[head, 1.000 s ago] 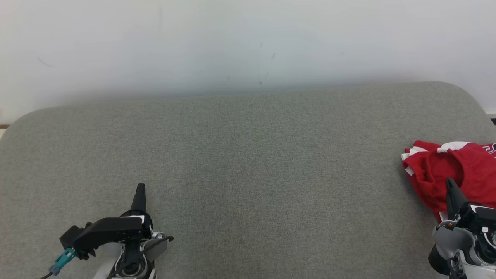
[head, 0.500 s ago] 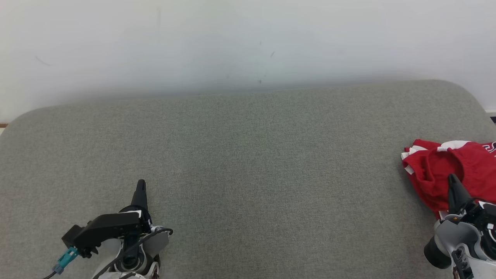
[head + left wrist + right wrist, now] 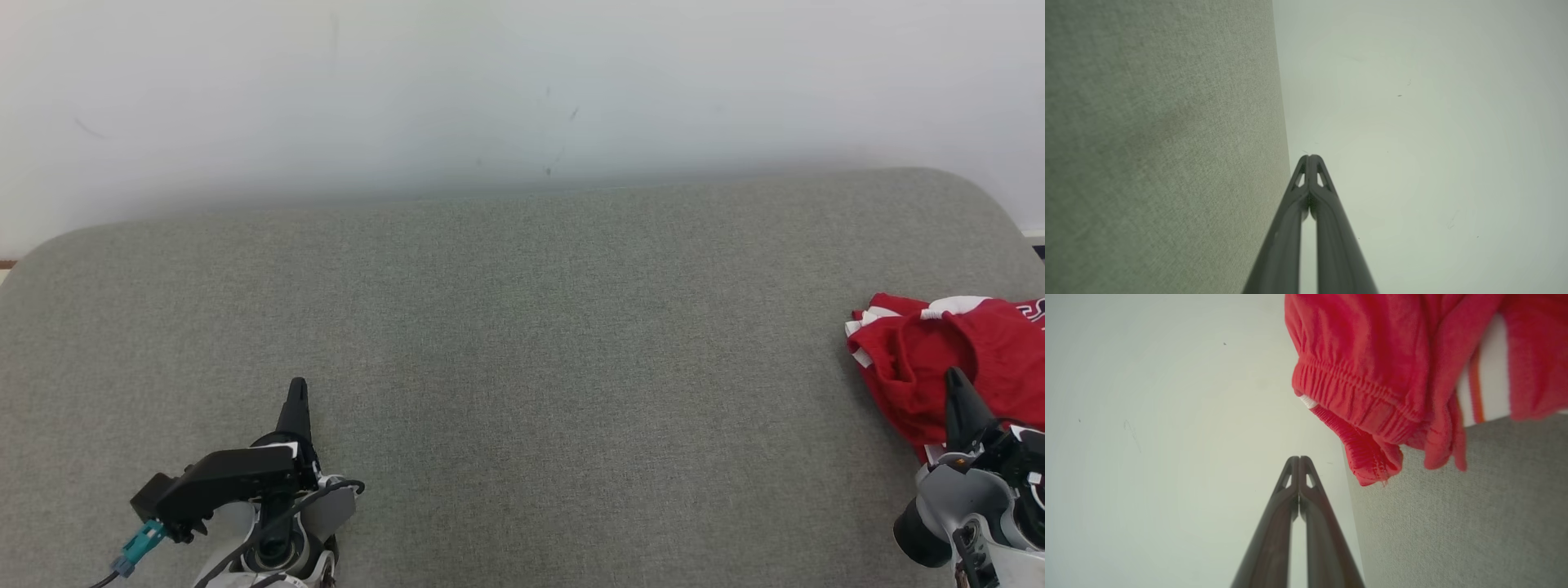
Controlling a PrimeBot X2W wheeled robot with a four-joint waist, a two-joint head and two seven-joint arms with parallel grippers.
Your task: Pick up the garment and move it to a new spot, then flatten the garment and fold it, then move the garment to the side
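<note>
The left jaws and the right jaws are each pressed fully shut, holding nothing. The bunched red garment (image 3: 922, 359) lies just beside the right jaws' tips. Its far side is cut off by the head view's edge. The grey surface (image 3: 522, 327) stretches ahead of the left jaws. Nothing has shifted in the last half second.

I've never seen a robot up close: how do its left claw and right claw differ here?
The left claw points across bare grey padding, far from the red garment; the right claw is close beside it. The left claw sits lower left in the head view, the right claw lower right. Both are shut, holding nothing.
</note>
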